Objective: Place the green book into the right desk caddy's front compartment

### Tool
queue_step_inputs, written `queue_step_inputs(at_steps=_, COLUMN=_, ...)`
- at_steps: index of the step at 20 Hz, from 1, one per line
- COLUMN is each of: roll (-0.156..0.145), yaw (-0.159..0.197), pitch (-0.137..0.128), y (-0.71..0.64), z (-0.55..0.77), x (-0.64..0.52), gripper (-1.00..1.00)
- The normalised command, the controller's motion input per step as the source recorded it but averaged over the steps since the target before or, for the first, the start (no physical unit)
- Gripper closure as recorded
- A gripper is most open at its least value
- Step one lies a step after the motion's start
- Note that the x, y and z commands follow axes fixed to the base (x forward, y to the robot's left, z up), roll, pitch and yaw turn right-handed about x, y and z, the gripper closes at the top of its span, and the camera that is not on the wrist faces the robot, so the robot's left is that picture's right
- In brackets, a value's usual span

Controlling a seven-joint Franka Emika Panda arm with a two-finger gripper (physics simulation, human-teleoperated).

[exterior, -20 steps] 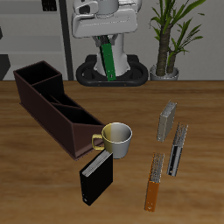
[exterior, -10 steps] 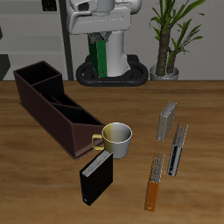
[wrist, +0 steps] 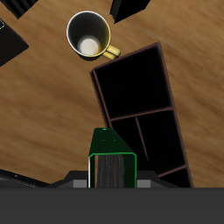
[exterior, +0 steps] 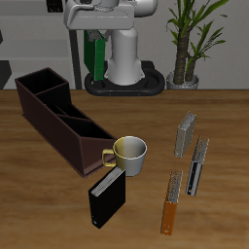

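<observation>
The claw (wrist: 111, 171), clamped on the green book (wrist: 108, 155), has swung sideways; the right desk caddy (wrist: 140, 105) still lies off to one side of it.

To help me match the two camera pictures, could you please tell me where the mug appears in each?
Exterior view: the mug stands by the near end of the brown caddy.
Wrist view: the mug sits just beyond the caddy's end.
Shared landmark: the caddy.

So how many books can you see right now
5: the green book held up in the gripper, the black book leaning near the mug, and three lying together beside it, grey, dark, orange.
</observation>
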Motion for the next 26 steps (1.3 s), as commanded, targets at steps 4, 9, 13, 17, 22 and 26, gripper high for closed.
queue_step_inputs(at_steps=4, roll=-0.038, yaw=0.06, pitch=-0.017, y=-0.15, z=0.06, x=-0.04, gripper=1.0)
queue_step_inputs(at_steps=9, roll=-0.037, yaw=0.051, pitch=0.013, y=-0.21, z=-0.02, x=0.06, gripper=1.0)
queue_step_inputs(at_steps=13, roll=-0.024, yaw=0.101, pitch=-0.003, y=-0.11, z=-0.04, x=0.09, gripper=1.0)
queue_step_inputs(at_steps=17, roll=0.035, yaw=0.043, pitch=-0.024, y=0.03, z=0.0, x=-0.01, gripper=1.0)
queue_step_inputs(at_steps=22, roll=0.077, yaw=-0.005, pitch=-0.061, y=-0.13, z=0.13, x=-0.02, gripper=1.0)
queue_step_inputs(at_steps=26, roll=-0.006, yaw=-0.046, pitch=-0.005, y=-0.22, z=-0.02, x=0.06, gripper=1.0)
